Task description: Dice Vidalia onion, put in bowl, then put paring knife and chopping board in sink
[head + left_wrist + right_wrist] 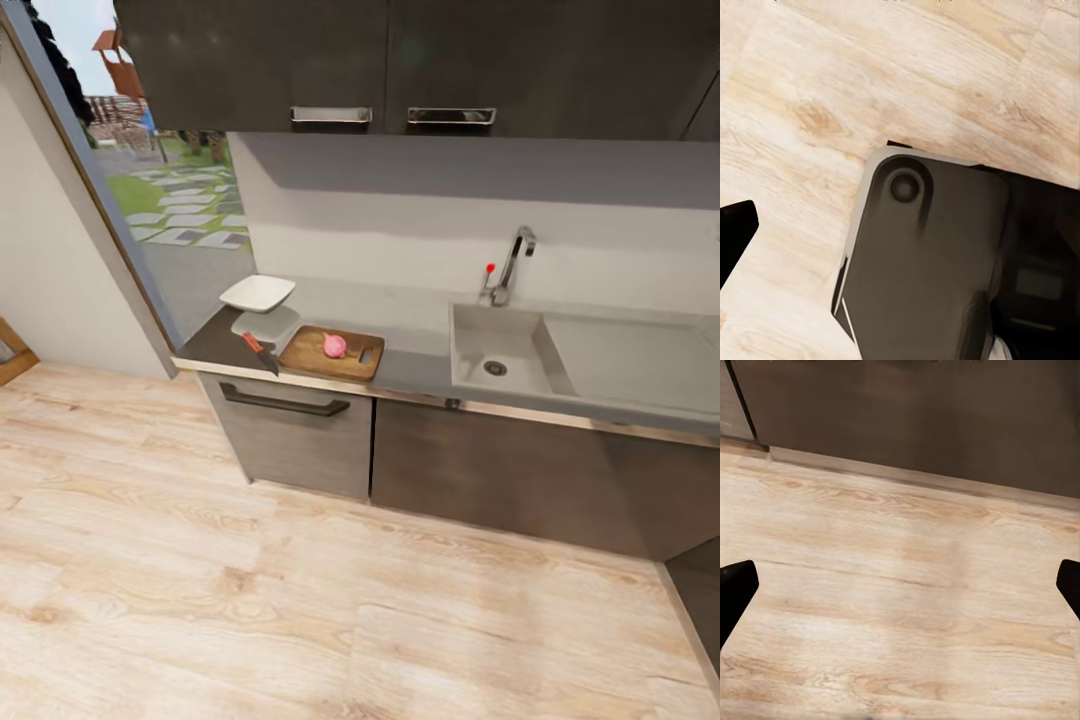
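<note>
The head view shows the onion (335, 346) on the board (332, 354), with the knife (261, 353) beside it and the bowl (258, 293) behind, on the counter (410, 330) left of the sink (500, 350). The right wrist view shows the right hand (900, 585) low over the floor (900, 607), facing cabinet fronts (945, 427), fingers (735, 589) wide apart. In the left wrist view, only one finger (735, 225) of the left hand shows beside the robot's dark body (937, 262), so its state cannot be told.
</note>
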